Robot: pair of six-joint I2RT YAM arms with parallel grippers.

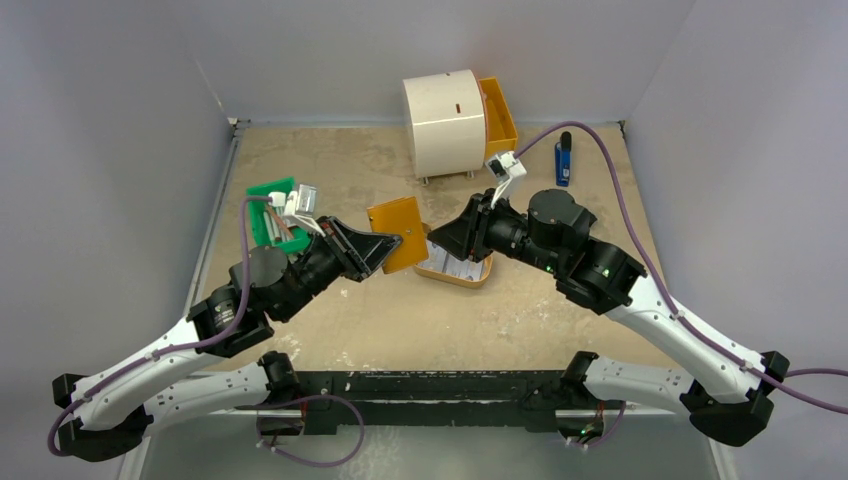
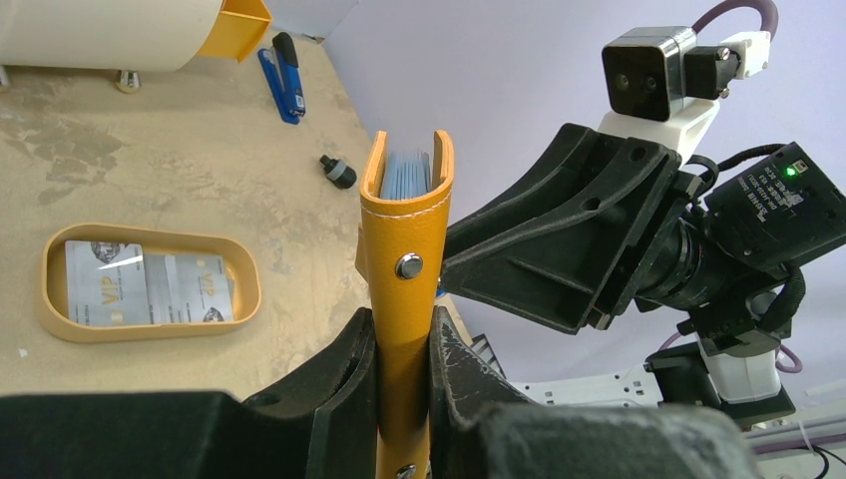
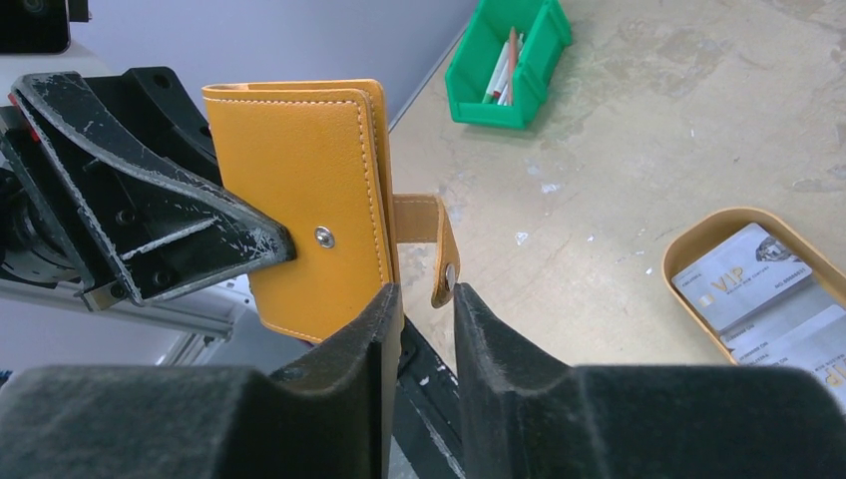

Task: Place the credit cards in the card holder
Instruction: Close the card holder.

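My left gripper [image 1: 385, 245] [image 2: 404, 329] is shut on the lower part of the orange card holder [image 1: 397, 230] [image 2: 407, 230] [image 3: 299, 200] and holds it upright above the table. Bluish-grey plastic sleeves show inside the holder's open top. Its snap strap [image 3: 439, 239] hangs loose at the side. My right gripper [image 1: 440, 235] [image 3: 427, 294] is narrowly open, and the strap's tip lies between its fingertips, against the right one. Credit cards [image 2: 150, 284] [image 3: 758, 289] lie in the oval tan tray [image 1: 450, 279].
A white cabinet [image 1: 445, 120] with an orange drawer [image 1: 497, 115] stands at the back. A blue stapler-like tool [image 1: 563, 160] [image 2: 282, 85] lies at the back right. A green bin of sticks [image 1: 272, 215] [image 3: 504, 65] is on the left. A small black knob [image 2: 339, 172] lies on the table.
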